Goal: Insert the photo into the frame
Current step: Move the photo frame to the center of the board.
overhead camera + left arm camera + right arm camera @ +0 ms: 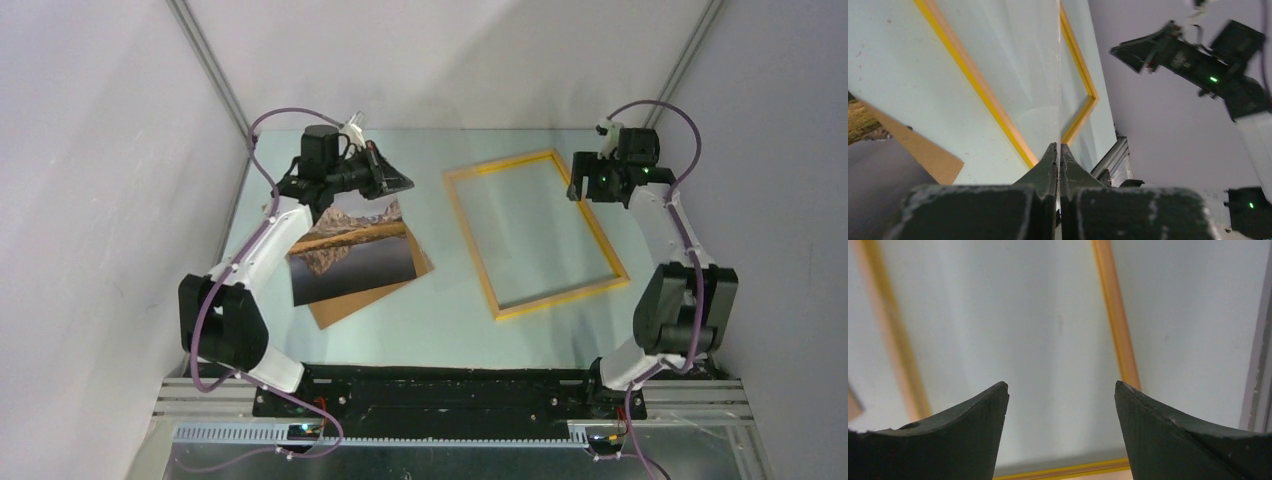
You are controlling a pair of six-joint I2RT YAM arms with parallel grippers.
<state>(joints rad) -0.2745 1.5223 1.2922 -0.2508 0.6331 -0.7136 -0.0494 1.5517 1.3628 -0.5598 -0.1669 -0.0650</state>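
Note:
The photo (pixel 350 255), a mountain mirrored in a lake, lies tilted on a brown backing board (pixel 352 305) left of centre. Its dark lower part (pixel 878 185) shows in the left wrist view. The frame (pixel 560 295), with narrow yellow-orange edges, lies flat to the right. My left gripper (pixel 405 183) hovers just past the photo's far right corner, pointing toward the frame (pixel 973 80). Its jaws (pixel 1059 145) are pressed on a thin see-through sheet seen edge-on. My right gripper (pixel 588 192) hangs open over the frame's far right part (pixel 1115 315), nothing between its fingers (pixel 1062 385).
The backing board (pixel 923 150) sticks out from under the photo toward the frame. Grey walls close in the table on the left, right and back. The right arm (pixel 1198 55) shows across the table in the left wrist view.

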